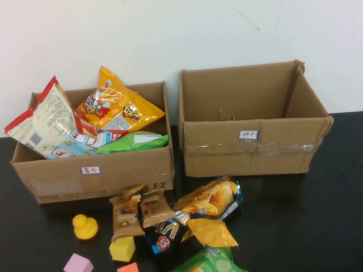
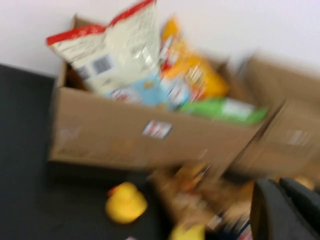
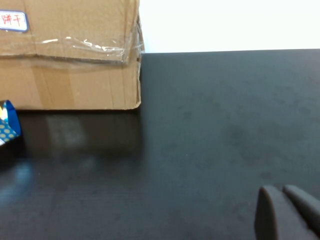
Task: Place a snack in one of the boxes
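Several snacks lie in a heap on the black table in front of the boxes: two brown packets [image 1: 139, 212], an orange chip bag [image 1: 210, 199], a dark blue pack [image 1: 167, 235] and a green bag [image 1: 211, 262]. The left box [image 1: 96, 173] holds several snack bags, among them a white-red bag [image 1: 42, 122] and an orange bag [image 1: 116, 107]. The right box [image 1: 249, 144] looks almost empty. Neither gripper shows in the high view. My left gripper [image 2: 279, 184] is shut and empty, held back in front of the heap. My right gripper [image 3: 278, 189] is shut and empty over bare table, right of the right box [image 3: 75, 65].
A yellow duck [image 1: 85, 226], a yellow block [image 1: 123, 248], a pink block [image 1: 78, 264] and an orange block [image 1: 129, 267] lie at the front left. The duck also shows in the left wrist view [image 2: 125, 202]. White wall stands behind the boxes.
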Robot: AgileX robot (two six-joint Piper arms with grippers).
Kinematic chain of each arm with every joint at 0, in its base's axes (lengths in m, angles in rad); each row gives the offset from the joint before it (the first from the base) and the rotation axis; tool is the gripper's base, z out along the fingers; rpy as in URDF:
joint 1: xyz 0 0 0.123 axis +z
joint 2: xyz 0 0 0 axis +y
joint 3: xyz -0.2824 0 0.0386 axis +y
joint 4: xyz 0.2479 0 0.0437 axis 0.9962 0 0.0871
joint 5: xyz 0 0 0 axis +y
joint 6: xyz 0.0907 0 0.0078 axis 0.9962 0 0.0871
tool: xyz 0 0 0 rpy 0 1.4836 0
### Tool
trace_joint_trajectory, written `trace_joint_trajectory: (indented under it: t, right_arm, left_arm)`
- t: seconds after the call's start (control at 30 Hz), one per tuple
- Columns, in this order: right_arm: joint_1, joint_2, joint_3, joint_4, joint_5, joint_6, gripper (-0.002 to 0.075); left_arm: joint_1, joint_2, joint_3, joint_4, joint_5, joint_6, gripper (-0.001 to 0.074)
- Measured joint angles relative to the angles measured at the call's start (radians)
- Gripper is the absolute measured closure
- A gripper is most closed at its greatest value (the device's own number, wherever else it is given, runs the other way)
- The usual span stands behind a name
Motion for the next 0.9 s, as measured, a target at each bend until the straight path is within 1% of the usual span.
trace_joint_trajectory:
  t: [0.07,0.17,0.3,0.5,0.53,0.57,0.63,0.7,0.73,0.8,0.83,0.9]
  right_arm:
    - [0.000,0.000,0.000,0.000,0.000,0.000,0.0727]
    - [0.000,0.000,0.000,0.000,0.000,0.000,0.0727]
    - [0.000,0.000,0.000,0.000,0.000,0.000,0.0727]
    - [0.000,0.000,0.000,0.000,0.000,0.000,0.0727]
    - [0.000,0.000,0.000,0.000,0.000,0.000,0.0727]
    - [0.000,0.000,0.000,0.000,0.000,0.000,0.0727]
    - [0.000,0.000,0.000,0.000,0.000,0.000,0.0727]
    - [0.000,0.000,0.000,0.000,0.000,0.000,0.0727]
    - [0.000,0.000,0.000,0.000,0.000,0.000,0.0727]
    - [0.000,0.000,0.000,0.000,0.000,0.000,0.0727]
    - [0.000,0.000,0.000,0.000,0.000,0.000,0.0727]
    - [0.000,0.000,0.000,0.000,0.000,0.000,0.0727]
  left_arm:
    - [-0.007,0.098,-0.086,0.070,0.075,0.053,0.0736]
    - [-0.056,0.255,-0.196,0.124,0.148,0.137,0.0736]
    - [-0.167,0.455,-0.294,0.178,0.203,0.218,0.0736]
    - [-0.354,0.748,-0.387,0.351,0.216,0.204,0.0733]
    - [-0.420,0.835,-0.413,0.400,0.209,0.180,0.0710]
    - [-0.451,0.885,-0.428,0.418,0.202,0.162,0.0684]
    - [-0.497,0.979,-0.456,0.436,0.186,0.118,0.0606]
    - [-0.532,1.084,-0.483,0.440,0.158,0.053,0.0475]
    - [-0.541,1.124,-0.495,0.440,0.142,0.024,0.0414]
    - [-0.552,1.227,-0.521,0.448,0.100,-0.051,0.0269]
    - [-0.552,1.262,-0.532,0.457,0.082,-0.080,0.0211]
    - [-0.552,1.342,-0.559,0.487,0.035,-0.150,0.0140]
